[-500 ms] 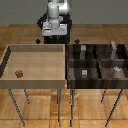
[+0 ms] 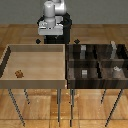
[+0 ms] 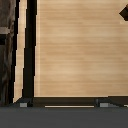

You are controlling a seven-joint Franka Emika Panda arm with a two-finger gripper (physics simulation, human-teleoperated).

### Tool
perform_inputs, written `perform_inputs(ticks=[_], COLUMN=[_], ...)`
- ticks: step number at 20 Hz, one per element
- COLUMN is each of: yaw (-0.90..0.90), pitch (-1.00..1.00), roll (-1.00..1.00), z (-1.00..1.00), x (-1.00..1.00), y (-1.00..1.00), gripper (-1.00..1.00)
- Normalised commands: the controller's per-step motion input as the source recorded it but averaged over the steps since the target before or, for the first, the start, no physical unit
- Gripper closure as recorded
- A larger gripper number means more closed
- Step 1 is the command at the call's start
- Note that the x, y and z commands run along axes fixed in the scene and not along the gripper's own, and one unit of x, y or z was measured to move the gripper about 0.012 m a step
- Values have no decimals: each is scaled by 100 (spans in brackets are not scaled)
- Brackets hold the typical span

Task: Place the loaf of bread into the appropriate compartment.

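The loaf of bread (image 2: pixel 19 73) is a tiny brown mottled chunk. It lies on the floor of the tan open tray (image 2: pixel 35 80), near the corner at the exterior view's left front. My gripper (image 2: pixel 50 38) hangs at the back, above the tray's far edge and far from the loaf. In the wrist view the gripper (image 3: pixel 62 104) shows two grey fingertips (image 3: pixel 22 103) set wide apart with nothing between them. That view shows part of the loaf at its upper right edge, on a light wood-grain surface.
A dark organiser (image 2: pixel 97 62) with several compartments stands on the exterior view's right, against the tray. Small grey-white shapes (image 2: pixel 84 72) sit in some compartments. A small dark object (image 2: pixel 76 41) lies behind the two trays. A dark corner (image 3: pixel 123 12) shows in the wrist view.
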Motion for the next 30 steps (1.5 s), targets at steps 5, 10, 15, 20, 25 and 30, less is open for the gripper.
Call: perform_inputs(ticks=[5,10,15,20,25,30], yaw=[0,0,0,0,0,0], pitch=[0,0,0,0,0,0], roll=[0,0,0,0,0,0], z=[0,0,0,0,0,0], x=[0,0,0,60,100,100], y=[-100,-100,-100,0,0,0], gripper=[-100,-100,-100,-100,-100,-100])
